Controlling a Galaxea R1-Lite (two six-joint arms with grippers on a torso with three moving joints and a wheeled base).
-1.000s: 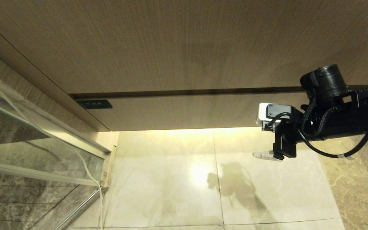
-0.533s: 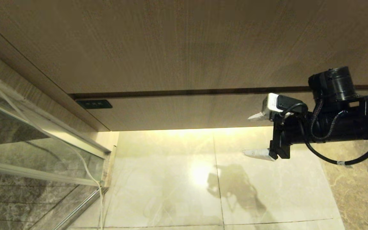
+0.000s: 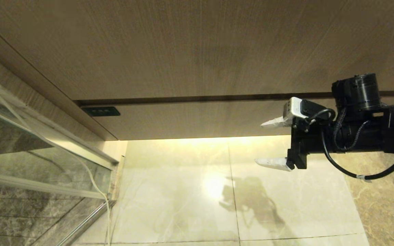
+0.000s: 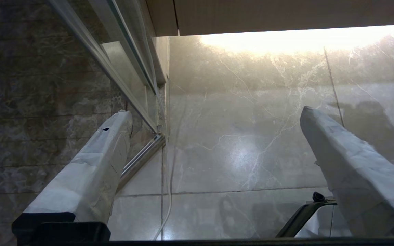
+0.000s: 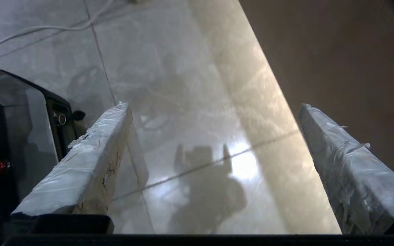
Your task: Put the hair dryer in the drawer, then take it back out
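Reaching in from the right of the head view, the right gripper (image 3: 270,142) hangs with its two white-wrapped fingers (image 3: 273,163) spread wide and nothing between them, just off the right part of the closed drawer (image 3: 197,119) front, above the pale marble floor (image 3: 183,191). No hair dryer shows in any view, so where it lies relative to the claw cannot be told. Apart from that, the left gripper (image 4: 214,119) also stands wide open and empty over the floor beside a glass partition (image 4: 121,51).

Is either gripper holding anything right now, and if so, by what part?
Nothing is held. The right gripper and the left gripper are both open and empty.
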